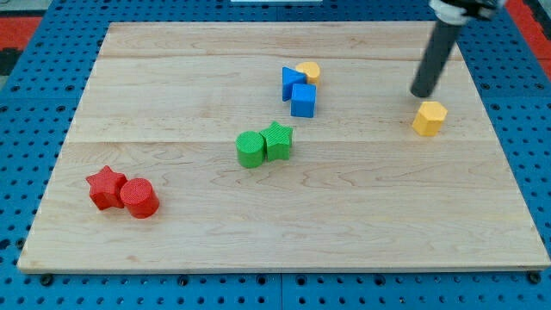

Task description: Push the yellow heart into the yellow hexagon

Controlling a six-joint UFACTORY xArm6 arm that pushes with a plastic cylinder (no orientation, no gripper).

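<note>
Pale wooden tabletop on blue pegboard. Yellow heart near top centre, touching the blue blocks: a blue shape at its left, blue cube just below. Yellow hexagon well apart at the view's right. My tip just above the hexagon, slightly left, far from the heart. No fingers on this rod. Green pair at centre; red star and red cylinder touching, lower left.
</note>
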